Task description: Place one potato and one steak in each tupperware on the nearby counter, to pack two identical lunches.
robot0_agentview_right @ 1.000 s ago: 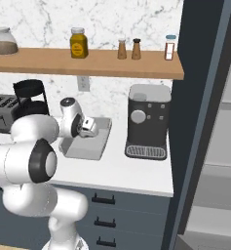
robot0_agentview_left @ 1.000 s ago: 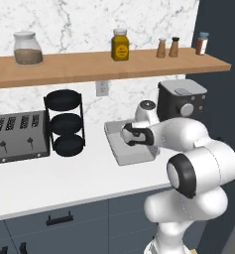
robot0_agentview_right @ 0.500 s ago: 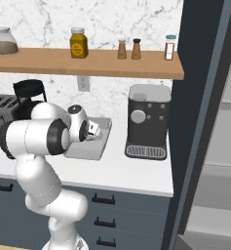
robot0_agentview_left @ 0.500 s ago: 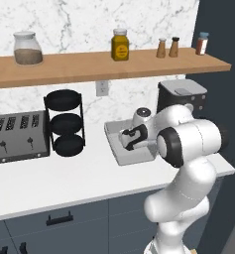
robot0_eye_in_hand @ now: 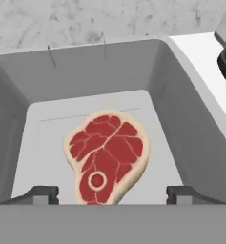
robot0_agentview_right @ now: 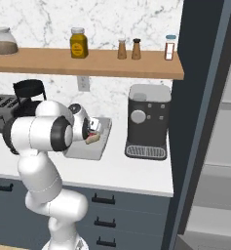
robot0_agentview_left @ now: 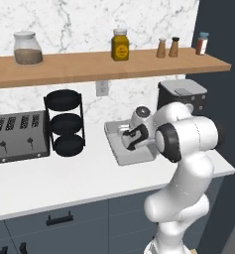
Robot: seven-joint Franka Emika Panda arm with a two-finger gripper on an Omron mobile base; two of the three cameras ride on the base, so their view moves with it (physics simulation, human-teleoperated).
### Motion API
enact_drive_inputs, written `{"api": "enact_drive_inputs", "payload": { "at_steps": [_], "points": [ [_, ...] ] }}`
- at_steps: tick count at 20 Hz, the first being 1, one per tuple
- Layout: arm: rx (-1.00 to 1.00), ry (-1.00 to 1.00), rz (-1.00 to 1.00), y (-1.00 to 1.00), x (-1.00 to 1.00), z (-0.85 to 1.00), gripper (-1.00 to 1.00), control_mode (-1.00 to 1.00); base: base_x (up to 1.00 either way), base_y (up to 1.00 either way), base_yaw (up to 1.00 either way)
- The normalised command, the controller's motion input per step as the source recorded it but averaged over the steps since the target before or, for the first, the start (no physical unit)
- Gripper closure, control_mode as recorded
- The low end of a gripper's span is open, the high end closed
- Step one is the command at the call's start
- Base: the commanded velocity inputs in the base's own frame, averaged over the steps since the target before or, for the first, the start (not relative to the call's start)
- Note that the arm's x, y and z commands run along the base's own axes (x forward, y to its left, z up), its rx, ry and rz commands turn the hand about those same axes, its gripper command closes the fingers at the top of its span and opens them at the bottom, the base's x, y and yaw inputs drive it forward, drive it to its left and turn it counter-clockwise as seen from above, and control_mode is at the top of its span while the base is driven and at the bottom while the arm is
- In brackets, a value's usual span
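A red marbled steak (robot0_eye_in_hand: 107, 155) lies flat on the floor of the pale grey tupperware (robot0_eye_in_hand: 86, 66). My gripper (robot0_eye_in_hand: 112, 193) hangs just above it, open, with the fingertips (robot0_eye_in_hand: 40, 193) standing wide on either side of the steak and nothing between them. In the left base view the gripper (robot0_agentview_left: 130, 139) hovers low over the tupperware (robot0_agentview_left: 112, 135) on the white counter (robot0_agentview_left: 64, 173). In the right base view the steak (robot0_agentview_right: 92, 139) shows under the gripper (robot0_agentview_right: 93, 128) in the tupperware (robot0_agentview_right: 85, 150). The potato is out of view.
A dark toaster (robot0_agentview_left: 17, 136) and a black tiered rack (robot0_agentview_left: 64, 124) stand left of the tray. A dark coffee machine (robot0_agentview_left: 181, 99) stands close on its right. A wooden shelf (robot0_agentview_left: 89, 67) with jars runs above.
The jaws have gone from shut to open, and the steak now lies loose in the tray. The arm's elbow has swung up and forward over the counter.
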Motion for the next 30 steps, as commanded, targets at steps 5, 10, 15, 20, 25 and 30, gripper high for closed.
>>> {"api": "enact_drive_inputs", "payload": {
  "at_steps": [5, 10, 15, 20, 25, 30],
  "points": [
    [0.0, -0.31, 0.02, 0.0, -0.95, 1.0, -1.0, -1.0, 0.0, 0.0, 0.0],
    [0.0, -0.2, 0.07, 0.0, -1.0, 1.0, -1.0, -1.0, 0.0, 0.0, 0.0],
    [0.03, -0.02, 0.04, -0.06, -0.98, 1.0, -1.0, -1.0, 0.0, 0.0, 0.0],
    [0.01, 0.13, 0.03, 0.0, -0.73, 0.98, -1.0, -1.0, 0.0, 0.0, 0.0],
    [0.0, 0.35, 0.0, 0.0, -0.64, 0.24, -1.0, -1.0, 0.0, 0.0, 0.0],
    [0.0, 0.39, 0.0, -0.06, -0.84, 0.0, -1.0, -1.0, 0.0, 0.0, 0.0]
  ]
}}
